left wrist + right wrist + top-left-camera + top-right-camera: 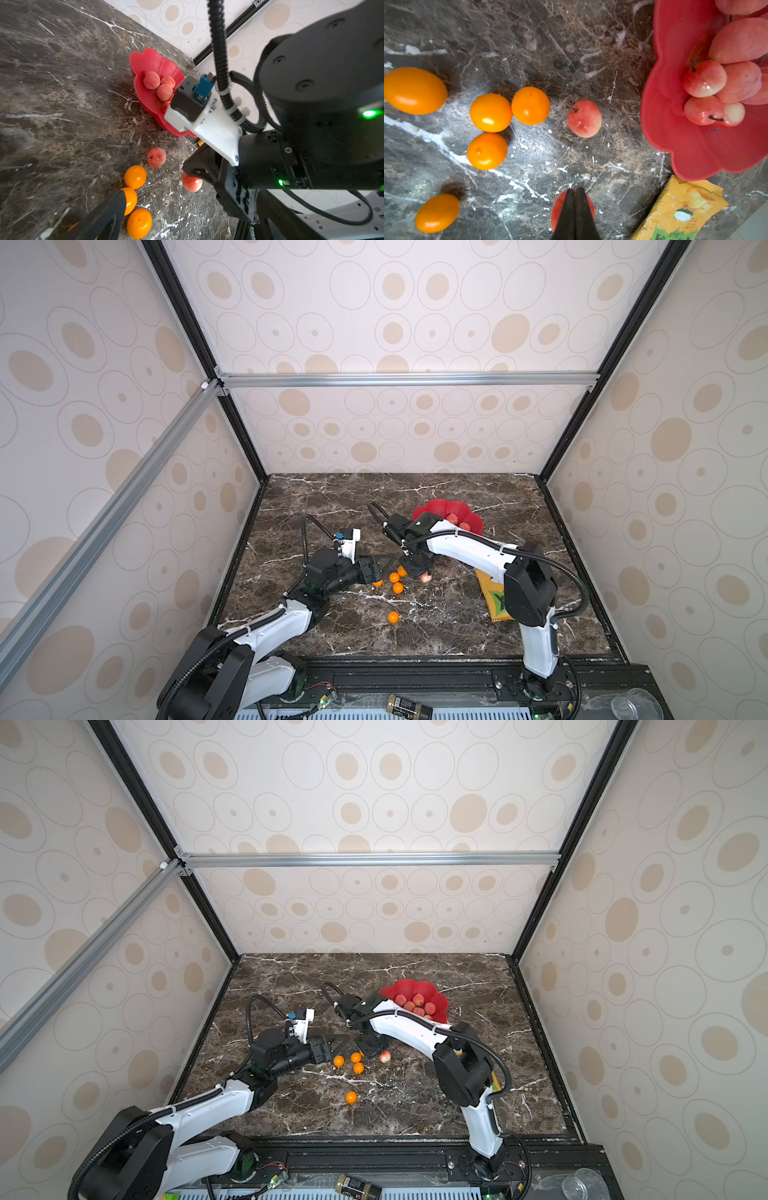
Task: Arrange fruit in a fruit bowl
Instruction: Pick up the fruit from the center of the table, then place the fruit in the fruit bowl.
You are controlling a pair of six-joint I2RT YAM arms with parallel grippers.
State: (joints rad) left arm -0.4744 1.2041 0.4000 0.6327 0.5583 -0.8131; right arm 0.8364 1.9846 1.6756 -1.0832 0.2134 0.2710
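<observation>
Right-arm pick during fruit sorting. The fruit bowl (409, 986) sat right of centre on the marble table (291, 977) in both top views, holding only pink-red fruit (417, 999). Five orange fruits (490, 112) and two pink ones lay on the table at mid-frame, below and left of the bowl. The right gripper (574, 192), fingers pressed together, hung over one loose pink fruit (556, 207) without gripping it; whether they touched could not be told. The left gripper (334, 1046), jaws wide apart, lay just beside the orange cluster. A sound pick would probably need the right fingers spread first, then lowered astride the fruit's widest girth, since round fruit would likely roll from a glancing touch.
</observation>
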